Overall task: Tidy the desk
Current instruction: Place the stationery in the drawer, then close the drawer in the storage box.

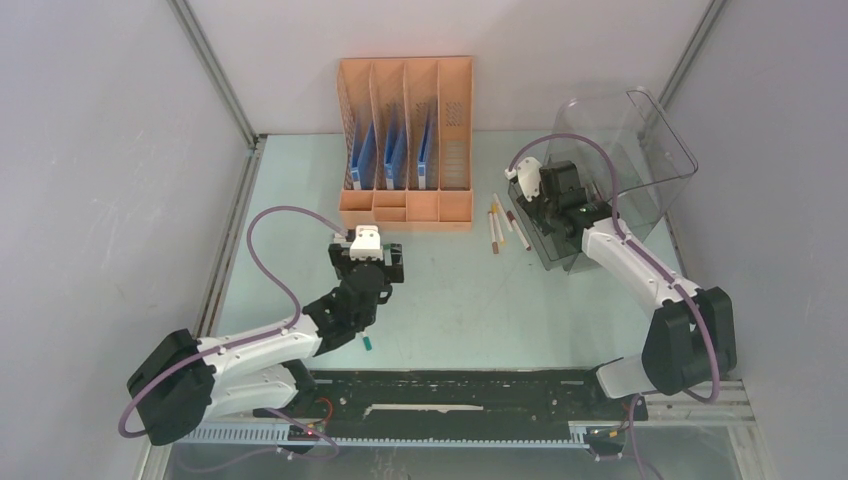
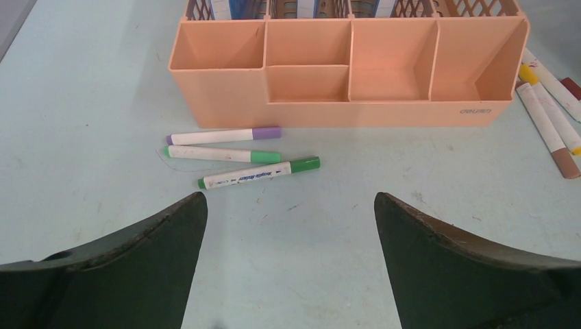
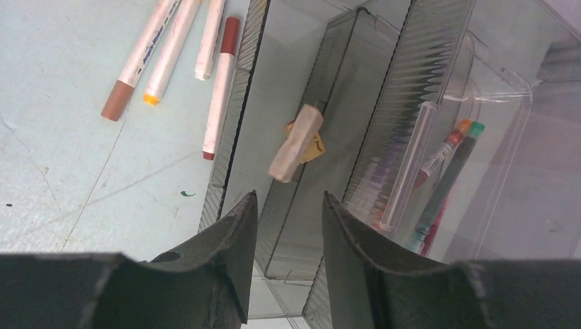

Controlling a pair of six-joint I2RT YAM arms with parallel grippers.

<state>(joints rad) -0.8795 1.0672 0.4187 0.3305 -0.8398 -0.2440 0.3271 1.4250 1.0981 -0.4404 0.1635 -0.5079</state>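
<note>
The desk (image 1: 450, 300) is a pale mint-green tabletop. My left gripper (image 1: 368, 255) hangs over its middle left, open wide and empty (image 2: 290, 196). Three markers lie just ahead of it on the desk: one purple-capped (image 2: 223, 136) and two green-capped (image 2: 223, 154) (image 2: 260, 173). My right gripper (image 1: 540, 190) is above the smoky drawer (image 3: 329, 103) of the clear bin (image 1: 630, 160), its jaws (image 3: 290, 195) a little apart with nothing between them. A whitish eraser (image 3: 296, 144) lies in the drawer. Several more markers (image 1: 505, 225) (image 3: 161, 48) lie on the desk left of the bin.
An orange file rack (image 1: 405, 140) with front compartments (image 2: 342, 75) stands at the back centre and holds blue booklets (image 1: 395, 150). Pens (image 3: 452, 164) lie in the bin's clear part. A small green item (image 1: 366, 343) lies by the left arm. Grey walls enclose the desk.
</note>
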